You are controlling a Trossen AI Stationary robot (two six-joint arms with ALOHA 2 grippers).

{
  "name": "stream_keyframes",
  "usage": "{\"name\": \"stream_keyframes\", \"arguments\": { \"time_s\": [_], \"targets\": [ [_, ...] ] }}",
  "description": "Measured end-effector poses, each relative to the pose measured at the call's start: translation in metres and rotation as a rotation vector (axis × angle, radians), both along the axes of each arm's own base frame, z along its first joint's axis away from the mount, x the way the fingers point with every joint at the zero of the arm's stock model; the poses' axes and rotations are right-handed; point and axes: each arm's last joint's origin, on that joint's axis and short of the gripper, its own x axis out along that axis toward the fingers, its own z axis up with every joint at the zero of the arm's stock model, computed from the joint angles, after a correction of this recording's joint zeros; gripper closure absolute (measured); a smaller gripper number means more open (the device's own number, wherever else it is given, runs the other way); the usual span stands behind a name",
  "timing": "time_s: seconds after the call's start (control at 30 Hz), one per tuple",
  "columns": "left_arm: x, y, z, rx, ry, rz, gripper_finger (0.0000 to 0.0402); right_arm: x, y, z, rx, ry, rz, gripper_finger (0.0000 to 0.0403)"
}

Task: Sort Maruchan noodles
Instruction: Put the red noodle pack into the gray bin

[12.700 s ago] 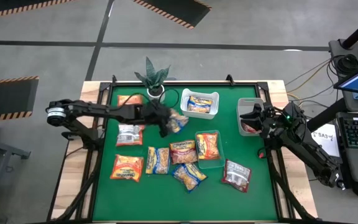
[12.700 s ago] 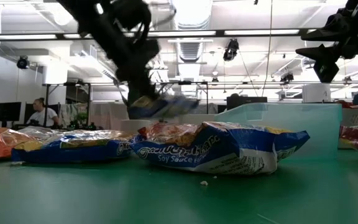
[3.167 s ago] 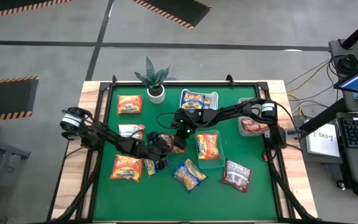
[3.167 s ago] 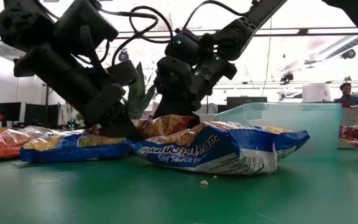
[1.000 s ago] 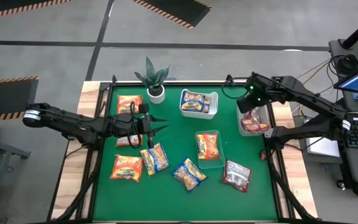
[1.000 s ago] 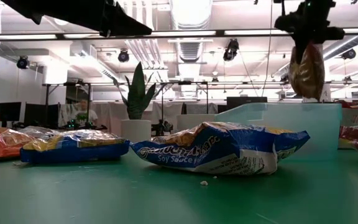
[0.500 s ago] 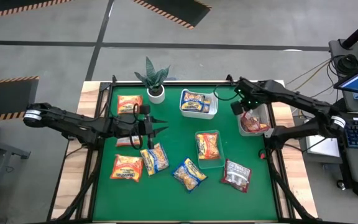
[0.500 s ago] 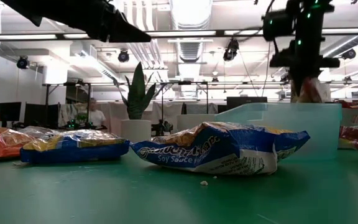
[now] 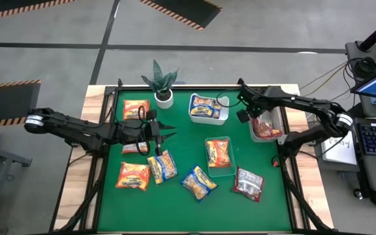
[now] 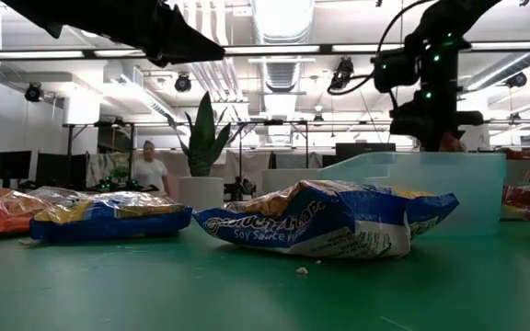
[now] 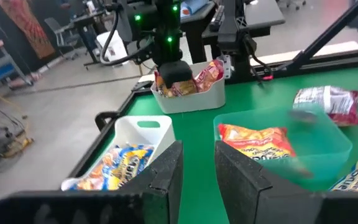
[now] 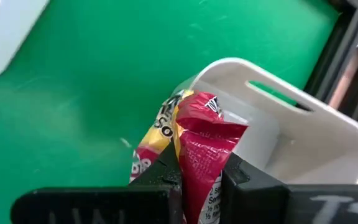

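Note:
My right gripper (image 9: 252,118) is at the grey bin's (image 9: 271,109) left rim, shut on a dark red-and-silver noodle packet (image 12: 199,142). More red packets (image 9: 266,132) lie in that bin. My left gripper (image 9: 167,134) hovers open and empty over the table's left half, fingers pointing right. Yellow-and-blue packets (image 9: 206,107) lie in the white tub (image 9: 224,111). An orange one (image 9: 218,153) lies in the clear tray (image 9: 230,168). Flat on the green mat lie orange (image 9: 133,176), yellow-and-blue (image 9: 164,166) and red-and-silver (image 9: 249,183) packets. My right gripper pinches the dark red packet by its near end (image 12: 199,177) between the two fingers (image 12: 166,177), coming from above and pointing down. The packet hangs below the fingers, with its crumpled lower end (image 12: 211,112) down in the grey bin (image 12: 291,134). Whether that end rests on the packets there, I cannot tell.
A potted plant (image 9: 162,83) stands at the far edge, left of the white tub. Another orange packet (image 9: 136,108) lies near it and a yellow-and-blue one (image 9: 199,183) near the middle. A person (image 10: 149,169) stands in the room beyond. Bare mat shows along the near edge.
My right gripper has carried the red packet down from high above the grey bin and a little toward the table's left. The packet has sunk from hanging free in the air to below the bin's rim. It is still held. My left arm has risen and moved aside.

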Motion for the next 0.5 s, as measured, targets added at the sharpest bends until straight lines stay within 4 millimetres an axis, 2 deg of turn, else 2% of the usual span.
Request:
{"name": "stream_keyframes", "arguments": {
  "time_s": [0.2,0.5],
  "targets": [
    [-0.0003,-0.0031,-0.0012,-0.079,-0.008,-0.002,0.0326,0.0056,-0.0056,-0.0076,-0.013,0.064,0.016,0.0372],
    [-0.0007,-0.0099,-0.0010,-0.119,-0.018,-0.023,0.0326,0.0102,-0.0088,-0.0064,-0.015,0.068,0.043,0.0327]
  ]
}}
